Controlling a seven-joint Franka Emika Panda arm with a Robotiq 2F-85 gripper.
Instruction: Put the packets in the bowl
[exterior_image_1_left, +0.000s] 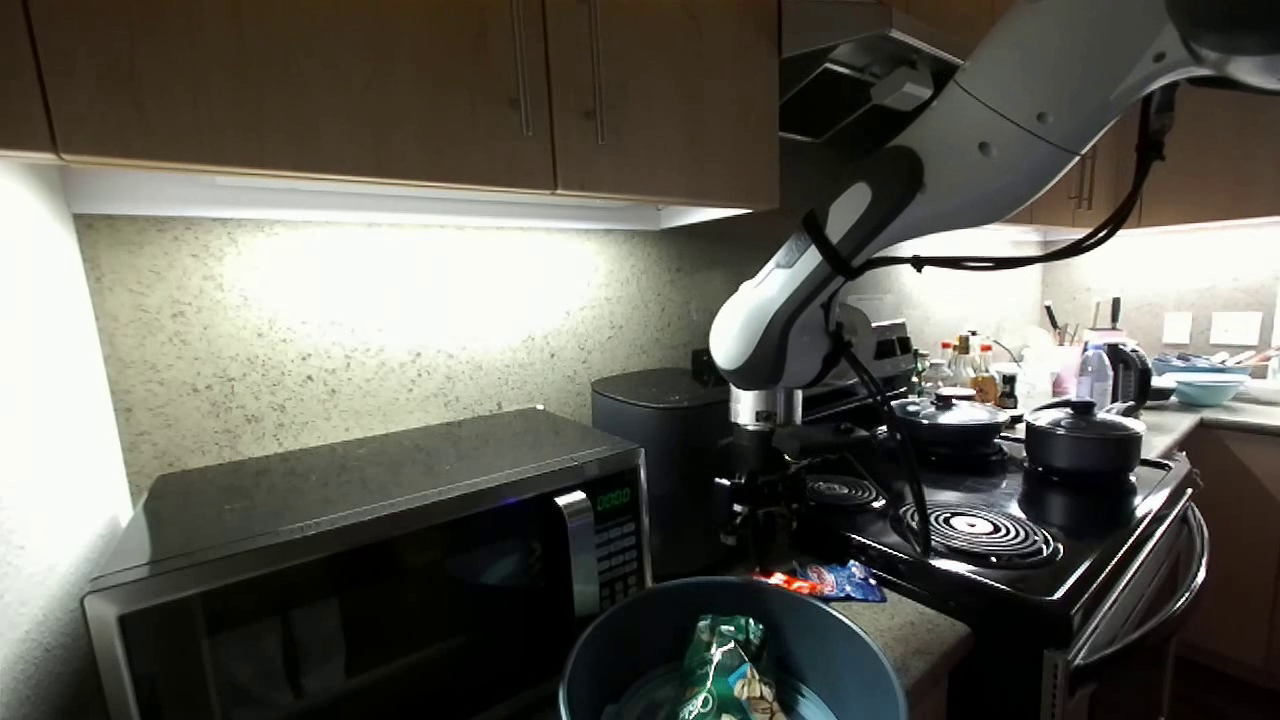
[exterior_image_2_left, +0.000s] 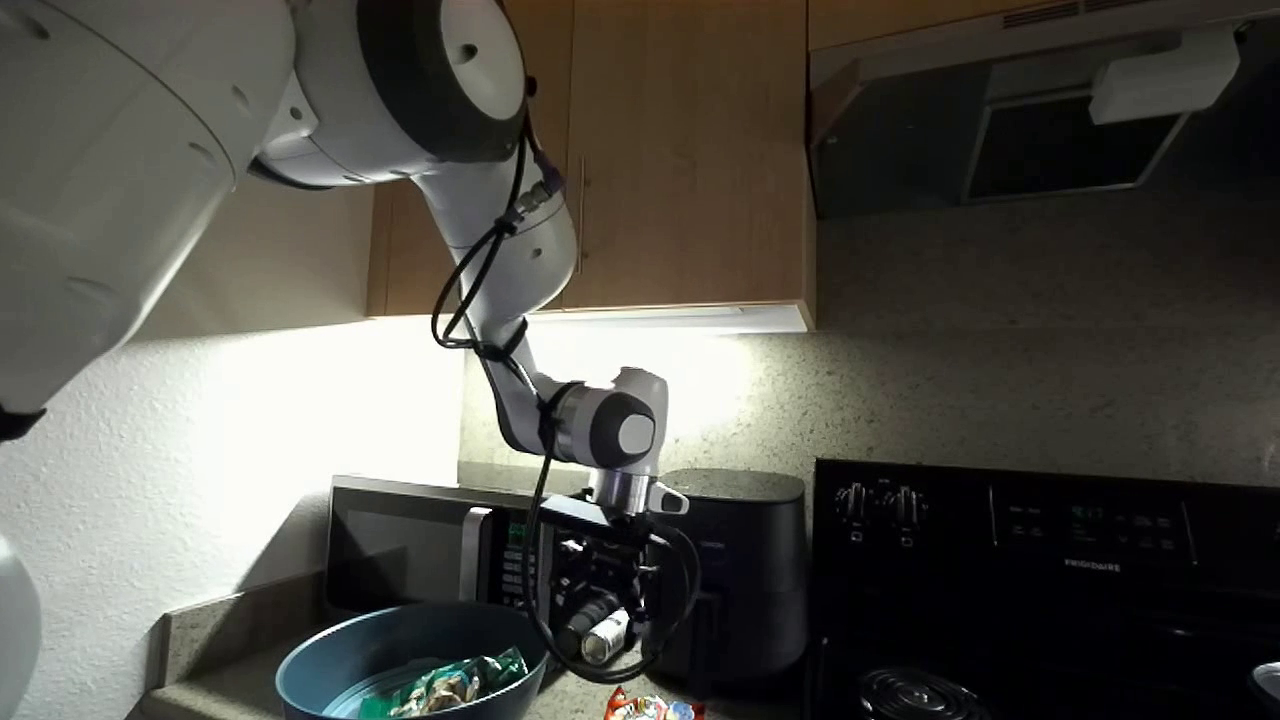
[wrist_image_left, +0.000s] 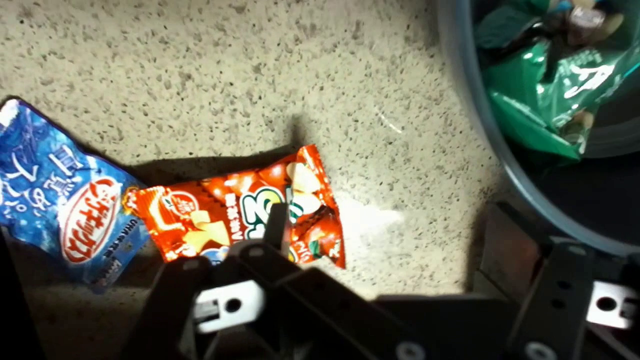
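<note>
One blue packet (wrist_image_left: 70, 200) lies on the speckled surface (wrist_image_left: 370, 70) at the far left of the wrist view. To its right is the orange-red packet (wrist_image_left: 227, 212), also on the surface; its left corner meets the blue packet and appears to overlap it. Next in order is the end effector (wrist_image_left: 392, 225): its fingers stand wide apart, with nothing gripped between them. The finger nearer the orange-red packet shows across it; it is above the packet, not touching it. The opposite finger is just beside the rim of the bowl (wrist_image_left: 600, 190), at the far right. Inside the bowl rests the green packet (wrist_image_left: 540, 95).

Step in hand: judged to be the approach to the orange-red packet, with one of three visible packets deposited. Next move: shift the end effector leftward in the wrist view until the orange-red packet lies between the fingers, then lower and close on its body. Keep the finger beside the bowl clear of the rim. Do not pinch the blue packet at the overlap; both packets may lift together.
</note>
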